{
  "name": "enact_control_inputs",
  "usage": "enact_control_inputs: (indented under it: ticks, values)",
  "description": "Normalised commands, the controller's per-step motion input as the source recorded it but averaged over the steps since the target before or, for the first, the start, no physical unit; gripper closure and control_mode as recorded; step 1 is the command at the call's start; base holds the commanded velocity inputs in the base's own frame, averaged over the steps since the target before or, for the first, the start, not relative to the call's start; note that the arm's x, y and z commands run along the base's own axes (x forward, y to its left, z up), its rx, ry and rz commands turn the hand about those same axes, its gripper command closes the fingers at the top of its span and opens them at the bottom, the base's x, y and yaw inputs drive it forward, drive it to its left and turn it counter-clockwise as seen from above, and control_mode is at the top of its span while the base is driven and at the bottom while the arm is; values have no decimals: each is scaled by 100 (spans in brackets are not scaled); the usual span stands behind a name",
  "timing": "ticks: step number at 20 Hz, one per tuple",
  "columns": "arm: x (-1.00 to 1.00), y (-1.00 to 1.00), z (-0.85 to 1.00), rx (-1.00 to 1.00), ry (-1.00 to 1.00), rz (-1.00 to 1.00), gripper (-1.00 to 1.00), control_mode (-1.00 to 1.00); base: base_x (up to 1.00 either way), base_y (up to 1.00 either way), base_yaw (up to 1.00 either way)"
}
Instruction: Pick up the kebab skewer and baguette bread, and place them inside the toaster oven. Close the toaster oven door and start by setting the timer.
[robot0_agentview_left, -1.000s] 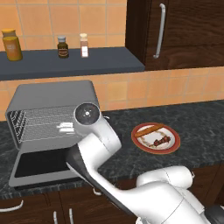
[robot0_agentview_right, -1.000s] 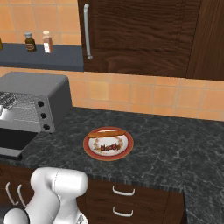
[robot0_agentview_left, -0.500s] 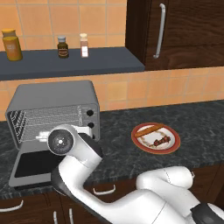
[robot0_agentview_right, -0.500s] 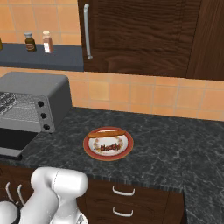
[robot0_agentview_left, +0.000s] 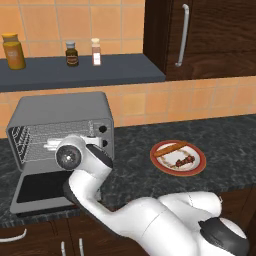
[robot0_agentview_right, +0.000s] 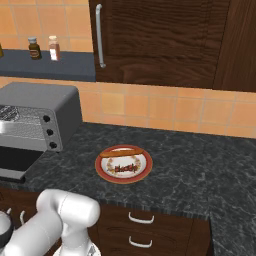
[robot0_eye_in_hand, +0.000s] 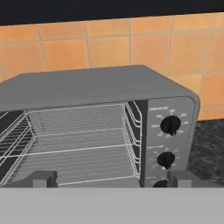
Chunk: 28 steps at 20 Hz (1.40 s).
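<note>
Simulated kitchen: dark speckled stone countertop (robot0_agentview_right: 200, 170) over dark wood drawers w/ pale curved handles, orange tile backsplash (robot0_agentview_right: 165, 107), dark wood wall cabinet (robot0_agentview_right: 165, 40) w/ a long vertical metal handle, and a dark blue-grey shelf (robot0_agentview_left: 80, 72) carrying an orange jar (robot0_agentview_left: 13, 51), a brown bottle (robot0_agentview_left: 72, 53) and a pale shaker (robot0_agentview_left: 96, 52). Toaster oven (robot0_agentview_left: 65, 107) sits on the counter's left part against the backsplash, front facing the robot; its wire rack (robot0_eye_in_hand: 74, 148) lies level across the open cavity, and black knobs (robot0_eye_in_hand: 170, 125) run in a vertical column down the right panel. Toaster oven door (robot0_agentview_left: 37, 187) hangs dropped open, lying flat and nearly horizontal in front of the cavity, long axis left-right, dark glass up. To the oven's right, well apart from it, a red-rimmed plate (robot0_agentview_right: 102, 172) holds both foods. Baguette bread (robot0_agentview_right: 121, 151) lies on the plate's far side, long axis running roughly left-right, parallel to the counter edge. Kebab skewer (robot0_agentview_right: 122, 168) lies just nearer the robot, about parallel to the loaf, apart from it. Gripper (robot0_eye_in_hand: 111, 179) faces the oven front, level w/ the rack; jaws spread wide, nothing between them, one fingertip (robot0_eye_in_hand: 41, 178) low left in hand view, the other low right below the knobs.
</note>
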Motion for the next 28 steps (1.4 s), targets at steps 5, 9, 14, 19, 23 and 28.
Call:
enact_control_inputs:
  ticks: [5, 9, 14, 19, 23, 28]
  values:
    - [21, 34, -46, -2, -5, 0, -100, -100, 0, 0, 0]
    - [17, 45, -34, -1, -6, -1, -100, -100, 0, 0, 0]
    - [36, 14, 0, 0, -2, -1, -100, -100, 0, 0, 0]
    - [36, 0, 0, 0, 0, 0, -100, -100, 0, 0, 0]
    - [29, 0, -13, 0, -2, 5, -100, -100, 0, 0, 0]
    - [8, 6, -13, 0, -2, 9, -100, -100, 0, 0, 0]
